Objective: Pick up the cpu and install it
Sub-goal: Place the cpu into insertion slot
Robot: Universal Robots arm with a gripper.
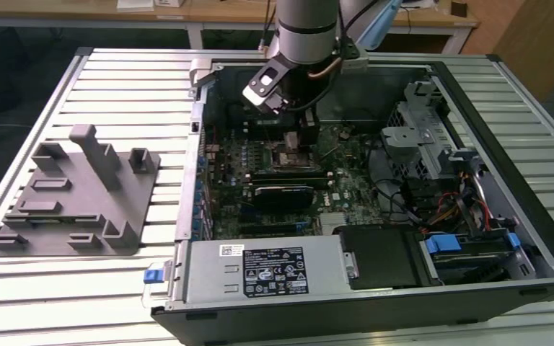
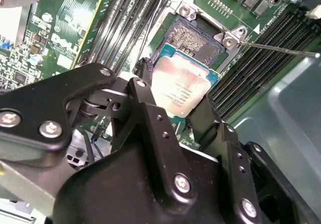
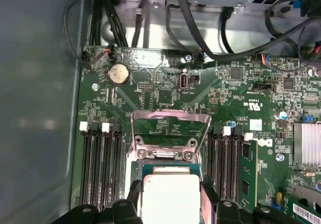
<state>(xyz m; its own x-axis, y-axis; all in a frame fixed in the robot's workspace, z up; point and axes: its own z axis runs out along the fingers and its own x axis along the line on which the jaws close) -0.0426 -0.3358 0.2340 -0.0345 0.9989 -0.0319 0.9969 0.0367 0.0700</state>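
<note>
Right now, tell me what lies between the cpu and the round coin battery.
In the first wrist view, the socket's hinged metal frame, swung open, lies between the cpu and the coin battery.

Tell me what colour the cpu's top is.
The cpu top is silver-grey metal with a green rim, clearest in the second wrist view.

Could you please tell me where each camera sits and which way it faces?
Exterior view: off the grey arm, high up, looking down into the open black computer case on the slatted metal table; the arm reaches in.
Second wrist view: on the arm, looking along the black gripper at the silver-topped square cpu it grips.
First wrist view: on the arm, facing the green motherboard.
Shared: both wrist views show gripper and cpu.
</note>
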